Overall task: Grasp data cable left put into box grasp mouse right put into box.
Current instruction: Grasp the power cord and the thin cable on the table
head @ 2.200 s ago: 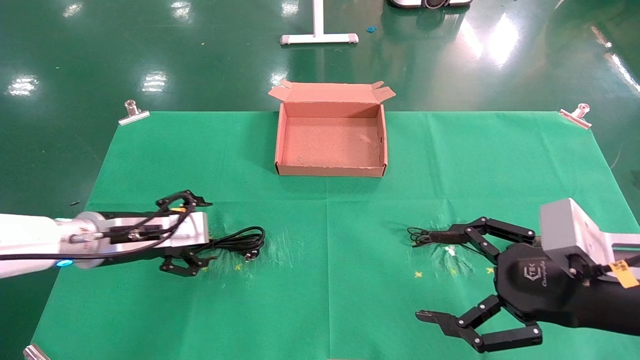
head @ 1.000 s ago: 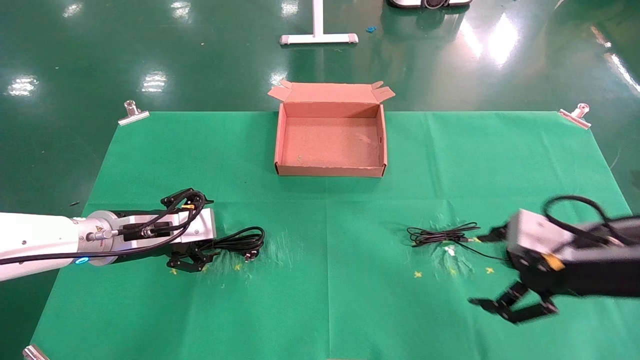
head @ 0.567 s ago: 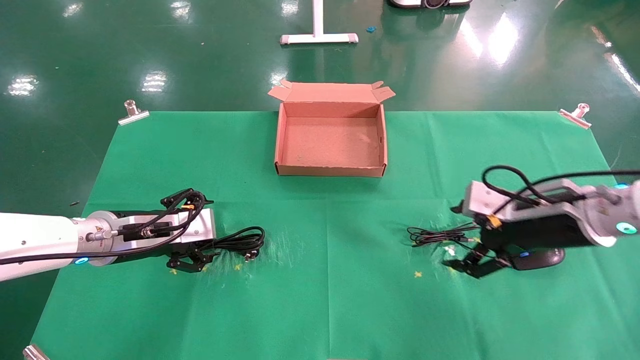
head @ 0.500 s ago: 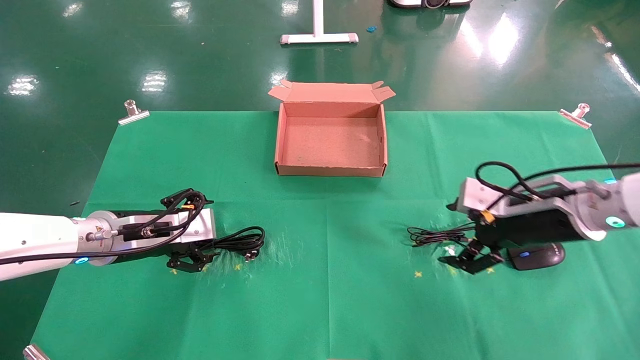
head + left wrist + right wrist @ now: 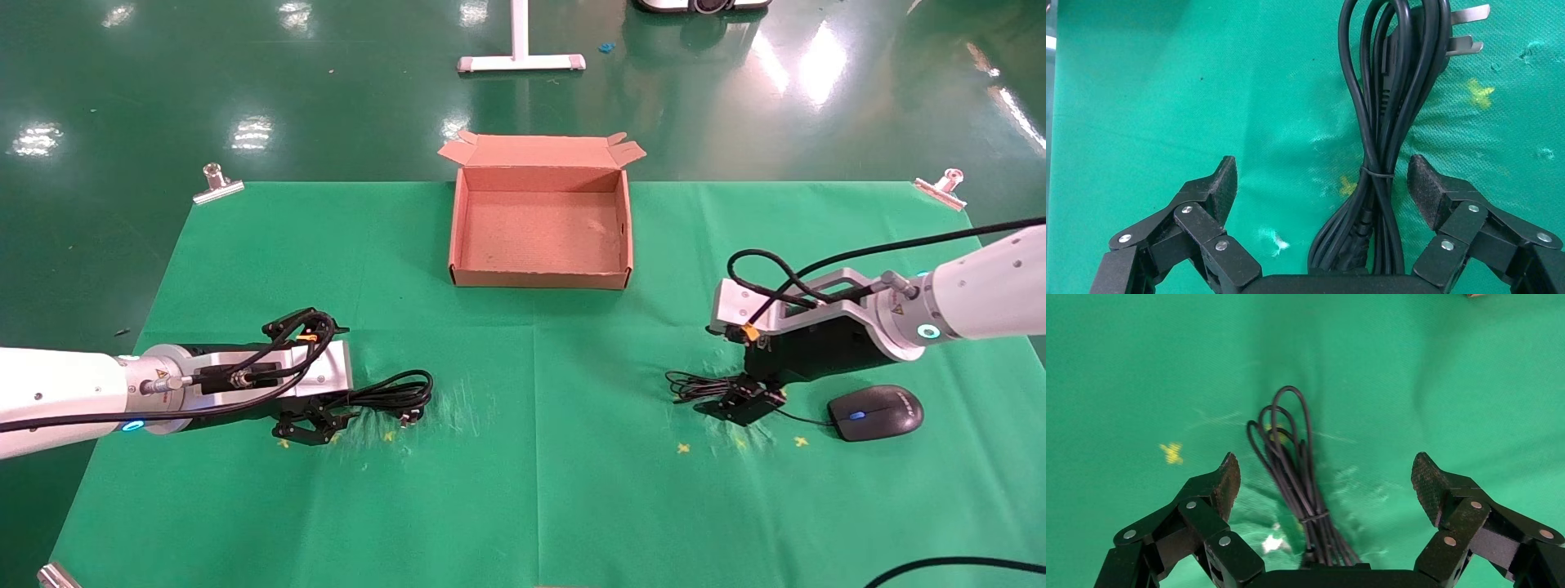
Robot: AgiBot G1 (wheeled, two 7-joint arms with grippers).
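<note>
Black glossy data cable (image 5: 391, 394) near worktop's left front, mouse (image 5: 876, 412) right front, box (image 5: 541, 280) at back edge.
Left wrist: left gripper (image 5: 1321, 184) wide, straddling limp, tied bundle; best hold likely at tie.
Right wrist: right gripper (image 5: 1324, 478) wide over thin mouse wire (image 5: 1291, 459), touching nothing.

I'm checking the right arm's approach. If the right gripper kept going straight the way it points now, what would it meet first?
The right gripper, jaws open, would probably first meet the mouse's thin bundled wire lying between its fingers on the green cloth, not the mouse itself. Depth is uncertain.
</note>
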